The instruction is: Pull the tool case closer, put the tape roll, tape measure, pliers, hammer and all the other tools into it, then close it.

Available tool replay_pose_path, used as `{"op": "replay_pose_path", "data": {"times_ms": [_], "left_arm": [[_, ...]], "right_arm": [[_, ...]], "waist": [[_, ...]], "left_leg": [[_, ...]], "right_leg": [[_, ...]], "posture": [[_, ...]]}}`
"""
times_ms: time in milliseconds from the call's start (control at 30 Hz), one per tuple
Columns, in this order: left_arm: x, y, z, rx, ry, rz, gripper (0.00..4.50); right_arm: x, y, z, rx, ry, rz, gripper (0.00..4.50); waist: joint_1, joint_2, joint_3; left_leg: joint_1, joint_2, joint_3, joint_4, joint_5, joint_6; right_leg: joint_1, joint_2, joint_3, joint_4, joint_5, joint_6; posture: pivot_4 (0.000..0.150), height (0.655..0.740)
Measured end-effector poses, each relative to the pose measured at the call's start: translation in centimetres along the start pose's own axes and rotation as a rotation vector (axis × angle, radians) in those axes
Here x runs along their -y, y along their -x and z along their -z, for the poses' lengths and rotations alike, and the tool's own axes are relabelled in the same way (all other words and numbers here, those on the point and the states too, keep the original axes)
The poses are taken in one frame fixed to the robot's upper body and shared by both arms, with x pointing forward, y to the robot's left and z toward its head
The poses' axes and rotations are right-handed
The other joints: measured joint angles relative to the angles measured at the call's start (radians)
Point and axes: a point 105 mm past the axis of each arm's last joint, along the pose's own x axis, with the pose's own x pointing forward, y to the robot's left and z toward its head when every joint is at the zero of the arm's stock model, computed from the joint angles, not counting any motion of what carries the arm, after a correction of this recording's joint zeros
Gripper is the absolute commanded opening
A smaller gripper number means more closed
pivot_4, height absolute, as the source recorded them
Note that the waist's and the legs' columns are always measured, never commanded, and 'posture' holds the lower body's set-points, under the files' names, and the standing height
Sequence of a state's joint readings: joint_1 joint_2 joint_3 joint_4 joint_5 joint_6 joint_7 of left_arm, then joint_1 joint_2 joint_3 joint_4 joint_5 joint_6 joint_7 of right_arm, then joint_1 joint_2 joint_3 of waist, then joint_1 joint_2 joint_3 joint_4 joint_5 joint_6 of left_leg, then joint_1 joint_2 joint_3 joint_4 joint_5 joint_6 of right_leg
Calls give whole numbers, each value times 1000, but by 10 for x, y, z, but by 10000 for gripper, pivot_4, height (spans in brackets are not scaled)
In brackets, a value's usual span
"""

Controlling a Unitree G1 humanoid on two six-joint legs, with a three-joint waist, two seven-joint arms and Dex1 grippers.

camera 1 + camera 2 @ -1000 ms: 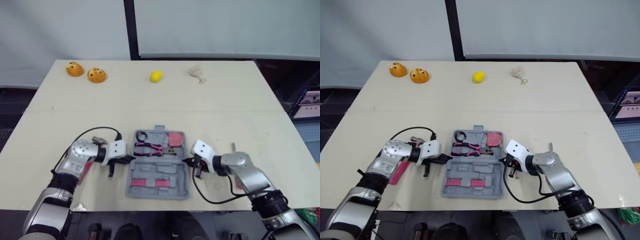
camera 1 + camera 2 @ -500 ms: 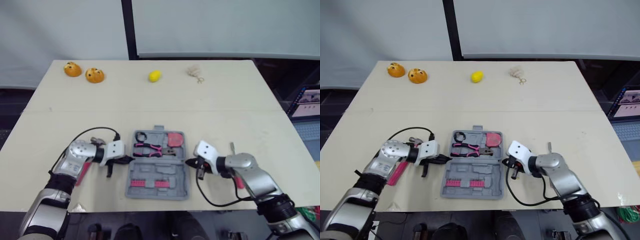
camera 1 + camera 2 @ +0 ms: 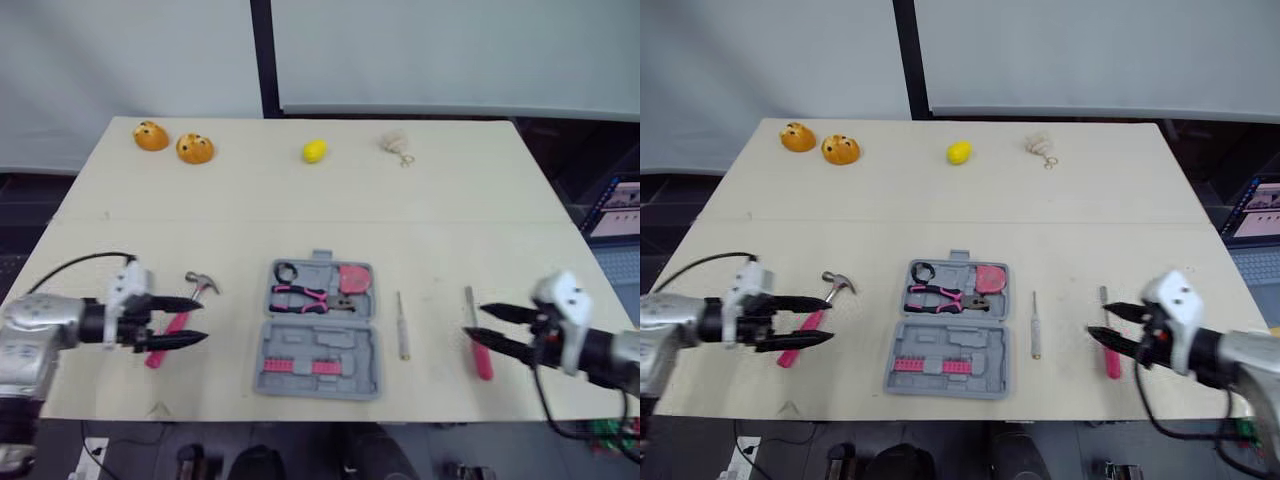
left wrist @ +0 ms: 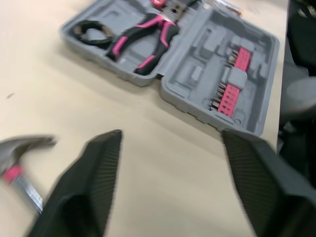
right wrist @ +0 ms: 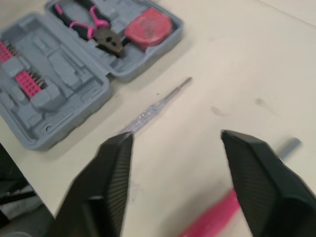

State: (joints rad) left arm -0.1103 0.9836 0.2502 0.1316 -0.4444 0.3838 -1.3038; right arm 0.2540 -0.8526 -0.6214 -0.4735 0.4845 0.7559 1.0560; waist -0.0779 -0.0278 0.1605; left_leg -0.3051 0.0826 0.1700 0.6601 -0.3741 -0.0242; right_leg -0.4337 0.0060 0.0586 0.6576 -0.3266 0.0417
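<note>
Both arms have swung out from the flanks of the tool case (image 3: pixel 320 330), so the pulling looks finished and loading comes next. It lies open near the front edge of the surface (image 3: pixel 300 200). Its moulded grey plastic already holds the black tape roll (image 3: pixel 284 272), the pink-gripped pliers (image 3: pixel 298 296) and the red tape measure (image 3: pixel 352 278). The left gripper (image 3: pixel 200 320), spread wide, hangs by the steel-headed hammer (image 3: pixel 201 284). The right gripper (image 3: pixel 474 322), equally wide, is near a pink-handled tool (image 3: pixel 482 358), and a slim screwdriver (image 3: pixel 402 325) lies between it and the case.

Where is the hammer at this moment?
In the head views, the hammer lies on the table to the left of the open tool case, its pink handle crossing the gap between the open fingers of the left gripper.
</note>
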Motion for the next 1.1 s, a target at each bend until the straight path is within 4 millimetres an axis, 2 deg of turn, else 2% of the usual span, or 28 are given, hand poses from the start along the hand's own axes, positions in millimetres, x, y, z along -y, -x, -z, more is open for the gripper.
{"op": "replay_pose_path", "data": {"times_ms": [33,100,167,267,333,367,433,500,667,867,1000,1100], "left_arm": [[-7,15,4,-8,33,-65,45000],[-23,44,13,-16,81,-214,45000],[-33,67,20,-26,106,-325,45000],[-37,79,28,-36,124,-369,45000],[-35,97,38,-63,159,-398,45000],[-34,112,44,-86,180,-428,45000],[-35,132,48,-104,191,-481,45000],[-37,139,46,-101,167,-501,45000],[-39,132,46,-83,142,-499,45000],[-27,89,52,-48,160,-405,45000],[-19,65,40,-10,155,-384,45000],[-12,49,28,11,131,-361,45000]], "right_arm": [[6,18,5,-21,-19,53,44665],[13,45,12,-47,-36,128,44665],[18,64,16,-58,-49,180,44665],[19,76,19,-68,-55,198,44665],[19,87,22,-79,-60,210,44665],[22,96,24,-85,-68,236,44665],[28,109,27,-86,-81,286,44665],[31,112,26,-81,-70,299,44665],[33,104,21,-52,-46,295,44665],[29,86,4,11,-1,260,44665],[20,73,-11,69,10,228,44665],[2,55,-22,109,12,165,44665]], "waist": [[0,-1,0],[0,-2,1],[-4,-3,0],[-8,-4,0],[-9,-5,1],[-9,-6,2],[-7,-6,1],[-5,-5,1],[-1,-4,2],[-3,-3,2],[-5,-3,2],[-5,-3,1]], "left_leg": [[2,0,0,-2,0,0],[6,-1,0,-9,0,0],[7,-1,0,-12,0,0],[6,-1,2,-13,0,0],[6,-1,2,-15,-1,0],[6,0,2,-15,-1,-1],[6,0,1,-16,-1,-2],[6,0,2,-15,-3,0],[6,-1,2,-14,-4,0],[5,-1,2,-14,-4,0],[5,-1,2,-14,-4,0],[5,-1,1,-13,-3,-1]], "right_leg": [[1,0,0,-2,0,0],[5,0,0,-6,0,-1],[5,0,0,-8,0,-1],[5,0,0,-11,0,0],[4,0,0,-11,0,0],[4,0,-1,-11,-1,-1],[4,0,-2,-13,-1,-2],[5,-1,-2,-14,-1,-2],[6,-2,-2,-14,0,-1],[5,-1,-1,-12,0,0],[5,-1,-1,-13,1,1],[6,-1,-1,-12,1,1]], "posture": [[1500,7400],[1500,7400],[1500,7400],[1500,7400],[1500,7400],[1500,7400],[1500,7400],[1500,7400],[1500,7400],[1500,7400],[1500,7400],[1500,7400]]}}
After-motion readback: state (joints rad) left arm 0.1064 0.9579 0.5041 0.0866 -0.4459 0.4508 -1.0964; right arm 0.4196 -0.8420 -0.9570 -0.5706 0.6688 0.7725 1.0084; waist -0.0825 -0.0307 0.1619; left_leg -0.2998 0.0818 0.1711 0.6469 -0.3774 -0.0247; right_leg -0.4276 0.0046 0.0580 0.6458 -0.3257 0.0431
